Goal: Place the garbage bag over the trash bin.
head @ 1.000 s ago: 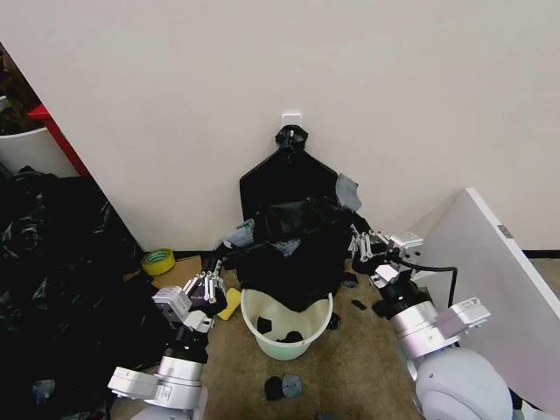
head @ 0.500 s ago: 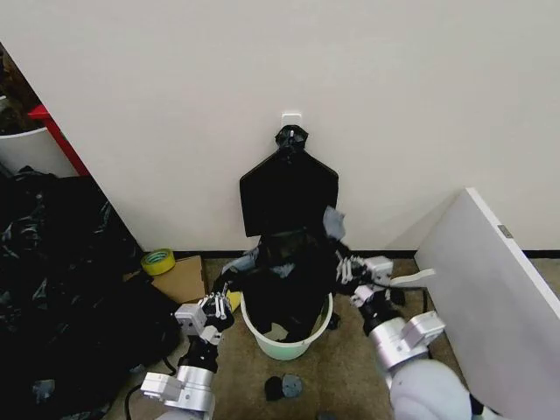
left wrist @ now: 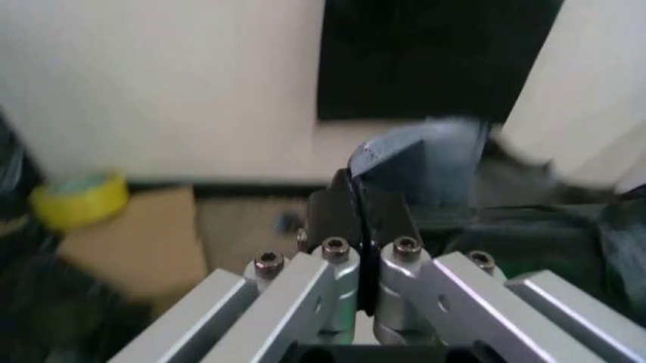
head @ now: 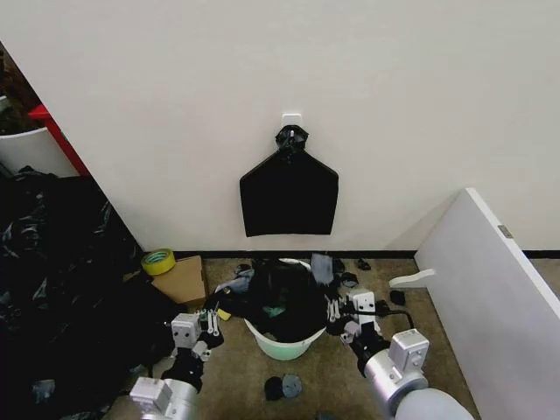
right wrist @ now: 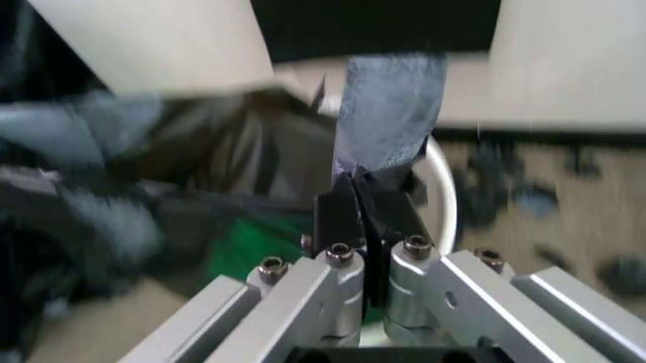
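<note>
Left to right, you see the left gripper (head: 213, 318) low beside the trash bin (head: 282, 344), its fingers (left wrist: 355, 219) clenched on an edge of the garbage bag (head: 278, 293). The bag lies bunched over the bin's mouth, on the floor below the wall. Your right gripper (head: 337, 313), at the bin's other side, pinches the opposite bag edge (right wrist: 389, 113).
</note>
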Tool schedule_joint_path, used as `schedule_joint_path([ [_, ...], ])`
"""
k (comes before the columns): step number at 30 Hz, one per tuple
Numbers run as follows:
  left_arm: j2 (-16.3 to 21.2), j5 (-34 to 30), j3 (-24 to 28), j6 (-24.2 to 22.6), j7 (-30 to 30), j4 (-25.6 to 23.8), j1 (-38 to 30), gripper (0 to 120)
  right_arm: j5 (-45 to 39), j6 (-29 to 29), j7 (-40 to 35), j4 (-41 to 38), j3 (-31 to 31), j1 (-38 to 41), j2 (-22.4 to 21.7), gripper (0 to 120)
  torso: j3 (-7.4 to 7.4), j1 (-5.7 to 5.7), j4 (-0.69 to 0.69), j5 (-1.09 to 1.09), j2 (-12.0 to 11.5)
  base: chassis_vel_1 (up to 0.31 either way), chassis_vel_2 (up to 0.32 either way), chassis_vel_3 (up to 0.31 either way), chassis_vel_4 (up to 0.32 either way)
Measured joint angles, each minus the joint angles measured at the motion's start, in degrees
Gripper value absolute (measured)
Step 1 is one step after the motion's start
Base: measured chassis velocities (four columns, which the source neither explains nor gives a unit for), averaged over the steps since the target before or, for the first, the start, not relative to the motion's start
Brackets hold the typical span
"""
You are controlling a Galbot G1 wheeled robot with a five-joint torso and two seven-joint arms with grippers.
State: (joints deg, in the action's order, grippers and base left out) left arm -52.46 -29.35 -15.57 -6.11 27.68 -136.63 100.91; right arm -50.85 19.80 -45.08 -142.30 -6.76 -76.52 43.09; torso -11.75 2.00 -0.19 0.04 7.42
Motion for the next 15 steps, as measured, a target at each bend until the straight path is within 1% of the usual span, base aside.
schedule_joint_path([
  [4,3.41,-7.92,0.35,-7.83,5.76,-3.5,0.18,0,-2.44,1.46,-2.02,-0.94,-1.28,-1.09,-1.32,0,0.0,0.0,-0.01,0.0,0.0,0.0,0.0,0.0,0.0],
  [5,3.97,-9.49,0.48,-8.85,6.58,-4.09,0.22,0,-2.5,1.52,-2.07,-1.0,-1.56,-1.29,-1.63,0,0.0,0.0,0.0,0.0,0.0,0.0,0.0,0.0,0.0],
  [6,3.97,-9.49,0.48,-8.85,6.58,-4.09,0.22,0,-2.5,1.52,-2.07,-1.0,-1.56,-1.29,-1.63,0,0.0,0.0,0.0,0.0,0.0,0.0,0.0,0.0,0.0],
  [9,5.74,-13.36,0.83,-10.89,8.4,-5.62,-0.21,0,-2.67,1.58,-1.87,-1.07,-2.35,-1.47,-2.28,0,0.0,0.0,0.0,0.0,0.0,0.0,0.0,0.0,0.0],
  [13,6.92,-15.67,0.91,-11.8,9.15,-5.87,-1.11,0,-3.48,2.39,-1.67,-1.07,-3.28,-1.34,-2.46,0,0.0,0.0,0.0,0.0,0.0,0.0,0.0,0.0,0.0],
  [15,7.55,-17.23,1.26,-13.36,10.29,-5.9,-1.62,0,-4.0,3.47,-1.64,-1.07,-3.83,-1.14,-2.77,0,0.0,0.0,0.0,0.0,0.0,0.0,0.0,0.0,0.0],
])
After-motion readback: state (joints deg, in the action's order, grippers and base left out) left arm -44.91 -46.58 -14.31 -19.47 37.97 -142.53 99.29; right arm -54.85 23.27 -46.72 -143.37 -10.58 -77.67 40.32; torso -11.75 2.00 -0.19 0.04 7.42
